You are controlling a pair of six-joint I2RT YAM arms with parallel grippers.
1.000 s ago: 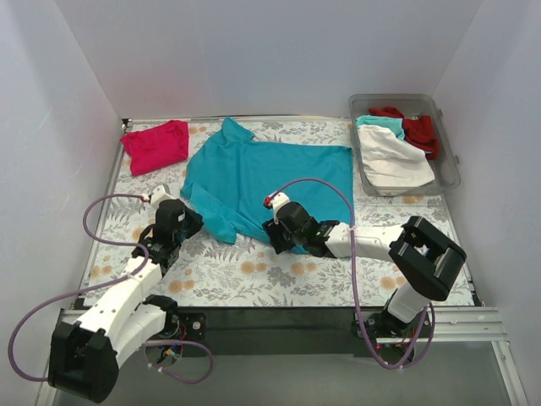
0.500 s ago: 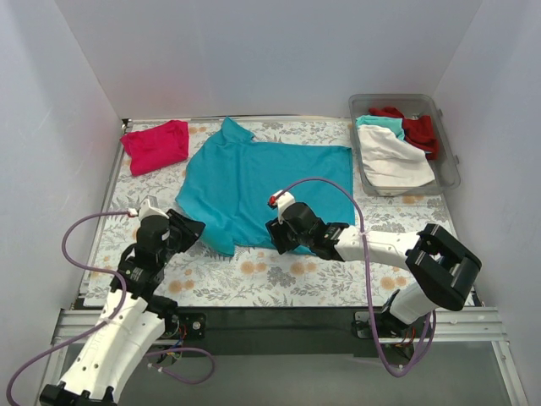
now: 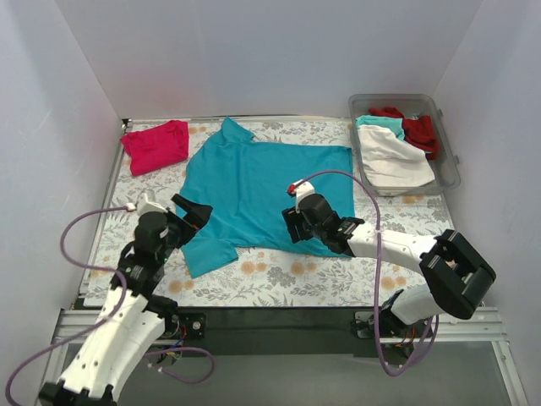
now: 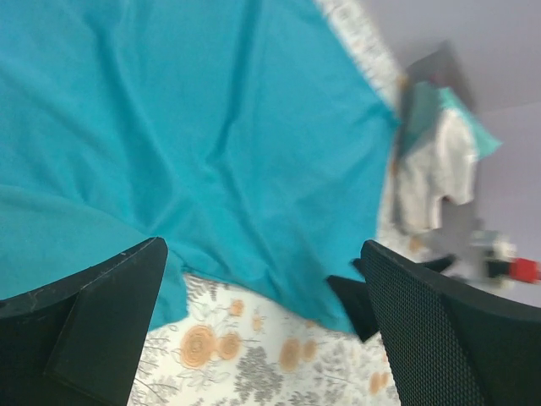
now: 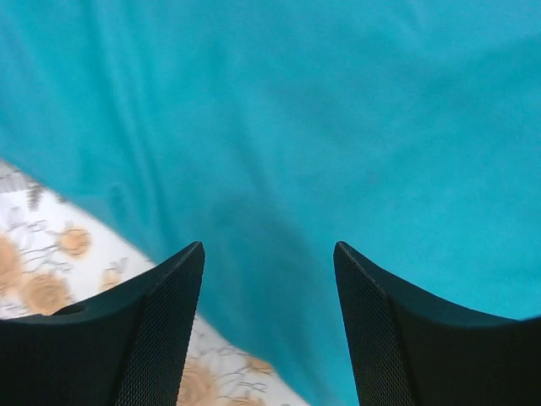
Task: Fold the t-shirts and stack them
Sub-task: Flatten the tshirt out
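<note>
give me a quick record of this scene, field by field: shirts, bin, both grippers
teal t-shirt: spread out mid-table, not folded
pink t-shirt: folded, far left corner
bin: clear, far right, holds a white shirt, teal garment and red shirt, all loose
left gripper: open, at the teal t-shirt's left edge, holding nothing
right gripper: open, over the teal t-shirt's near hem, holding nothing
table: floral cover
folded so far: pink t-shirt only

No legible txt, labels or nos. anywhere.
</note>
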